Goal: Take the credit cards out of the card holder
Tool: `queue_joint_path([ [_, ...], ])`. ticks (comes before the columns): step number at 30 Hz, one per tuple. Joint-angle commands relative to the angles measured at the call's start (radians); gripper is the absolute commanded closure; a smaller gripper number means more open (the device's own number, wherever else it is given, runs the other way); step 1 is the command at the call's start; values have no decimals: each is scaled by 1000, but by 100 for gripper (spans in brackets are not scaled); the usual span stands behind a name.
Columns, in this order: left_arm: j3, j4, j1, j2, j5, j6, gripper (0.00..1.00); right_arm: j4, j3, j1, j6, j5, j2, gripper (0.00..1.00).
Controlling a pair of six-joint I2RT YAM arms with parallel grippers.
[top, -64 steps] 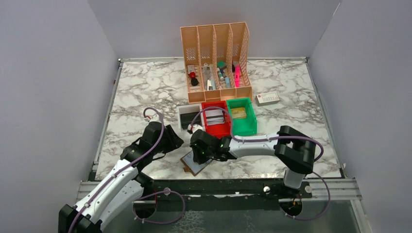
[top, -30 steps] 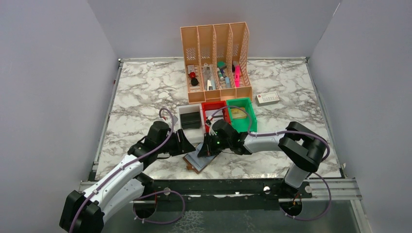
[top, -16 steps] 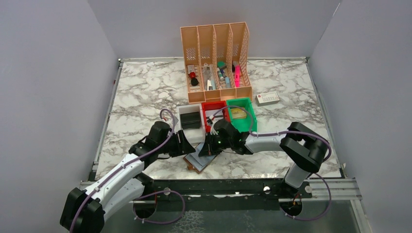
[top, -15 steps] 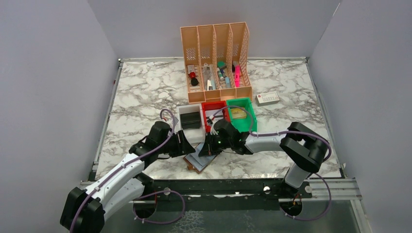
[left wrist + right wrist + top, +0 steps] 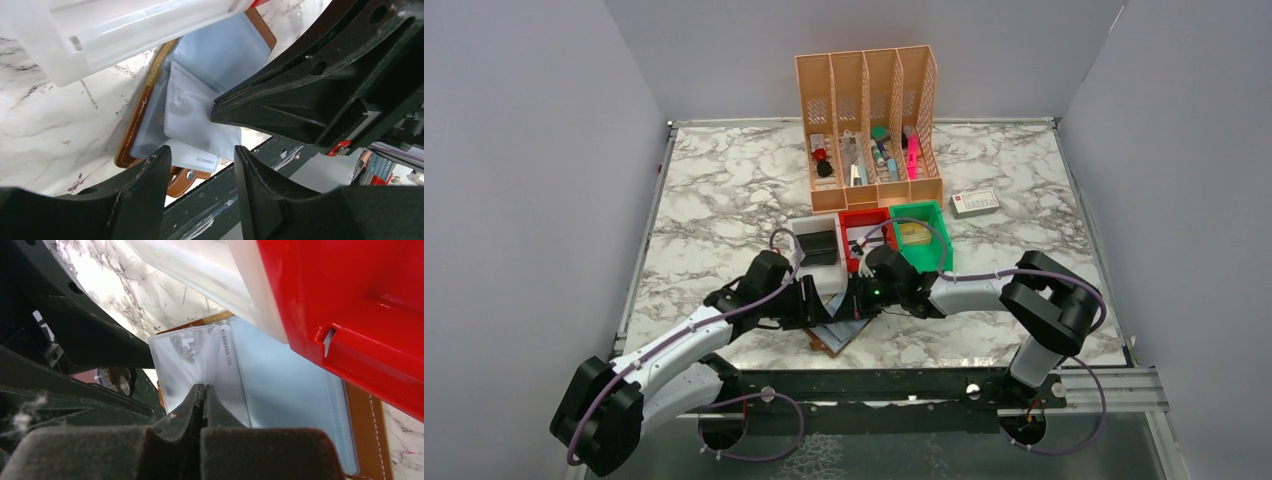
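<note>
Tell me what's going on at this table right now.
Both arms are working on the open brown card holder at the table's near edge. The right gripper is shut, tips down on a white card inside it. The left gripper is open, lined up on that card's protruding end, not yet closed on it.

Two arms

One peach rack, with four slots

Three bins: one white, one red, one green

One black case, in the white bin

One yellowish item, in the green bin

One white box

One holder

One card with a printed number shows plainly at the holder; whether more lie under it cannot be told

One pink marker in the rack; the other items there are too small to count
</note>
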Motion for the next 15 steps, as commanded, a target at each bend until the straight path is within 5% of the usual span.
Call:
queue_joint_path([
  [1,24,96,-45,33,4,-39,47,34,-19,-10,14,14,-19,99],
  [10,13,334,-100,82,-37,-137,47,15,-38,-11,9,44,-60,99],
  [15,22,380,-115,145,-23,-140,48,-27,-49,-11,0,84,-112,85],
])
